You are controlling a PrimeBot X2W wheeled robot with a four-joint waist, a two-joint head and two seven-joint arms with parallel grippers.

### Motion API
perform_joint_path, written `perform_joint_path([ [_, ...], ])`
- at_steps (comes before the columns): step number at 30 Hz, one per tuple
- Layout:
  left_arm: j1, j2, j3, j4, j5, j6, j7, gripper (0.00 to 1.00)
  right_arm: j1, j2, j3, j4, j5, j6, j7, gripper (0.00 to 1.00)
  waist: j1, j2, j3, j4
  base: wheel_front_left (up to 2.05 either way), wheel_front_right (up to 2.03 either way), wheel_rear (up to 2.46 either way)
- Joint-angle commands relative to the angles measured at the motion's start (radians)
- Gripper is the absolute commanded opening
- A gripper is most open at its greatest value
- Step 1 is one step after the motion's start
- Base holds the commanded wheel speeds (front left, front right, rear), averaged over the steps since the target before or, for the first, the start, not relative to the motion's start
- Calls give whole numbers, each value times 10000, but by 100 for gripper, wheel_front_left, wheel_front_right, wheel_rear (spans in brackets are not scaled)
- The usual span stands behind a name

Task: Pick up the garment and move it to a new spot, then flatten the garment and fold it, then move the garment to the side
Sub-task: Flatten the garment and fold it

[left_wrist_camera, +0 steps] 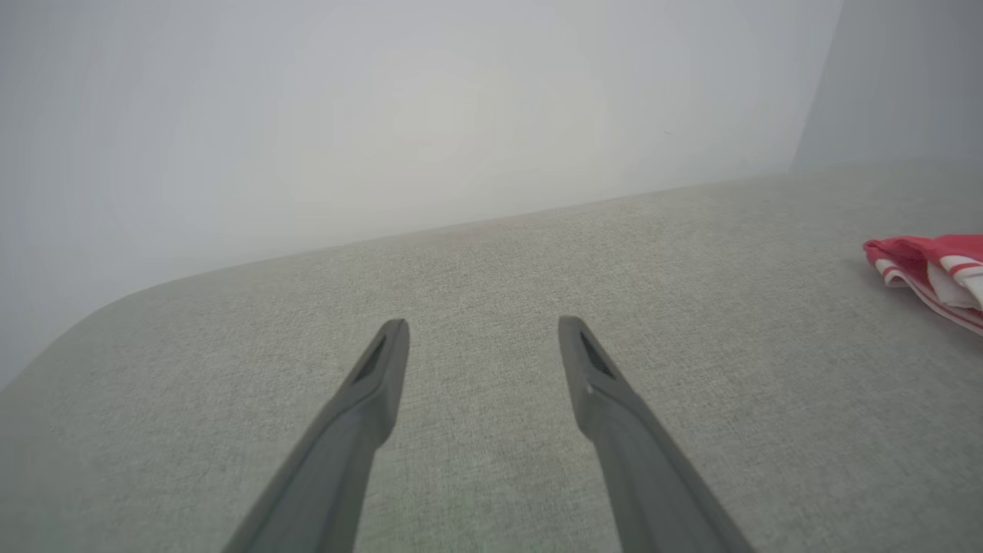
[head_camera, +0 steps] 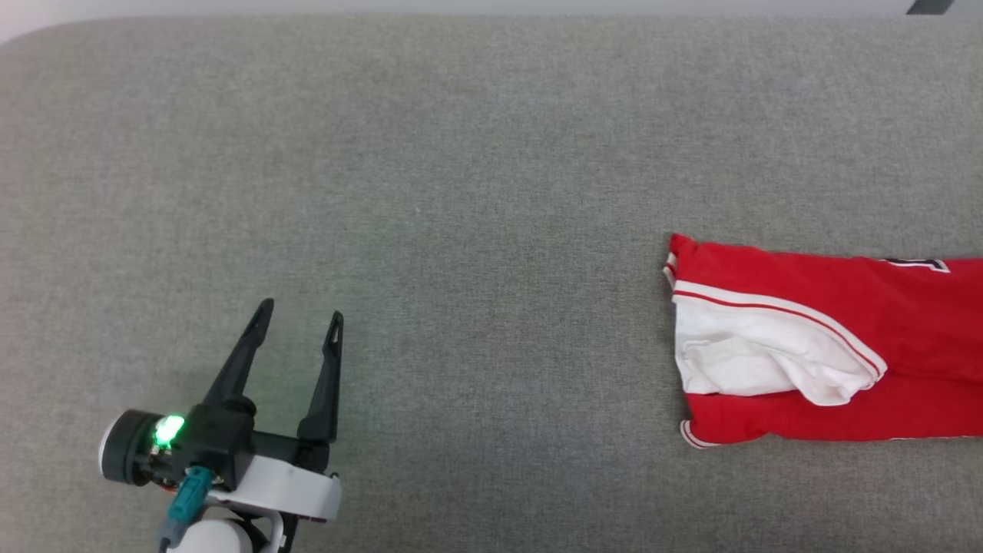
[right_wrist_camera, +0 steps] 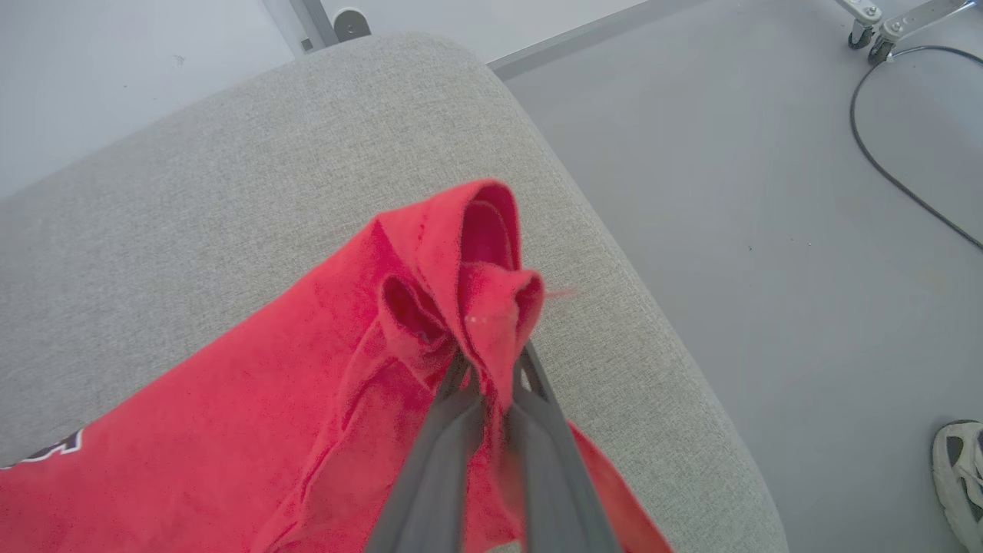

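Now, the lift wants care: raise the right hand (right_wrist_camera: 491, 372) slowly and carry it inward, away from the rounded edge of the grey fabric-covered counter (head_camera: 461, 192), so the pinched cloth does not slip. That hand is closed tight on a bunched fold of the bright red soft jersey shirt (right_wrist_camera: 269, 430), which lies at the head view's right edge. The left hand (head_camera: 301, 311), lower left, gapes fully and holds nothing.

The right claw (right_wrist_camera: 492, 362) pinches a bunched fold of the red garment (right_wrist_camera: 307, 399) near the grey surface's (right_wrist_camera: 192, 207) rounded corner. A shoe (right_wrist_camera: 960, 476) and a black cable (right_wrist_camera: 883, 157) lie on the floor (right_wrist_camera: 768, 246).
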Motion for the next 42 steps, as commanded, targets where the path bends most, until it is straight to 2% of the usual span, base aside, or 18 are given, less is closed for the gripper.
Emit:
perform_joint_path([
  [1,-102,-9,-2,5,31,-25,6,100,-103,59,-24,14,0,-16,-46,0,0,-1,53,-63,0,0,0],
  [3,-42,-56,-8,67,39,-48,6,100,-111,208,165,-114,179,-15,10,0,0,-1,-41,-66,0,0,0],
  [7,155,-175,23,152,-14,-81,6,100,326,615,1197,-1010,443,-15,320,0,0,-1,-320,-12,0,0,0],
  [15,434,-440,-155,274,-54,-120,6,100,1081,2249,3726,-4314,1168,-15,1663,0,0,-1,-836,483,0,0,0],
  [20,530,-626,-282,338,-102,-146,6,100,994,2683,5023,-5596,1091,-15,2241,0,0,-1,-968,902,0,0,0],
  [23,528,-713,-367,367,-134,-157,6,100,701,2827,5567,-5726,1015,-15,2401,0,0,-1,-968,1181,0,0,0],
  [28,395,-807,-543,387,-142,-156,6,100,346,2839,6342,-5178,705,-15,2343,0,0,-1,-854,1597,0,0,0],
  [38,191,-923,-649,478,-269,-168,6,100,342,2712,6882,-3798,443,-15,1202,0,0,-1,-796,1862,0,0,0],
  [39,192,-918,-660,489,-274,-168,6,100,305,2687,6968,-3731,435,-15,1100,12,0,-1,-818,1830,0,0,0],
  [40,199,-904,-637,503,-284,-168,6,100,279,2648,7072,-3664,456,-15,1020,45,0,-1,-846,1779,0,0,0],
  [41,210,-873,-624,517,-295,-169,6,100,242,2599,7140,-3606,495,-15,938,87,0,-1,-881,1725,0,0,0],
  [42,218,-841,-609,524,-304,-169,6,100,187,2564,7184,-3562,530,-15,824,100,0,-1,-925,1663,0,0,0],
])
